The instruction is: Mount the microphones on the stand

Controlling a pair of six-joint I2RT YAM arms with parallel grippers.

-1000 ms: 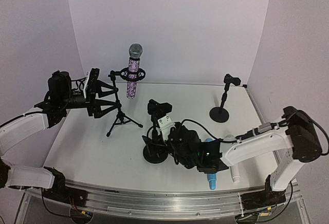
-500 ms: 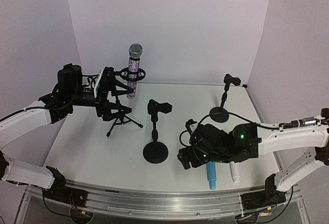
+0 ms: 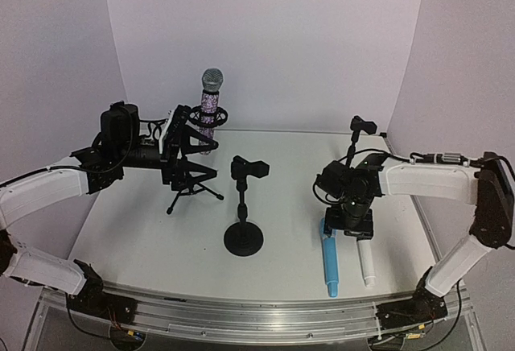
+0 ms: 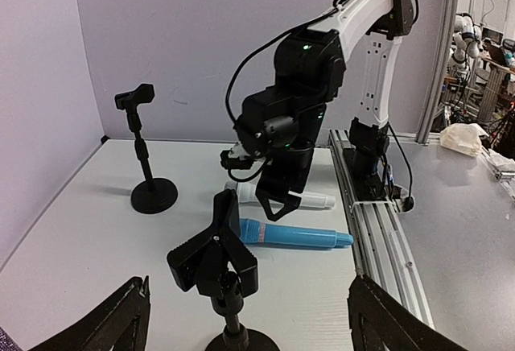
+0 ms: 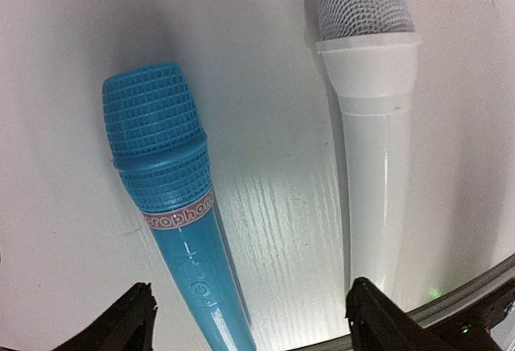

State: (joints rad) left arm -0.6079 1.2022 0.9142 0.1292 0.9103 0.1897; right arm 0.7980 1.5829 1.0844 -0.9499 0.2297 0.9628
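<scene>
The tabletop (image 3: 145, 230) is overlooked from high behind its near edge. From the left wrist it is viewed level, rightward. From the right wrist, the blue microphone (image 5: 181, 206) and white microphone (image 5: 372, 125), shared by all views, are framed closely from above.

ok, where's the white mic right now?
In the top view the white microphone lies flat on the near right part of the table, just right of the light blue microphone and roughly parallel to it.
</scene>
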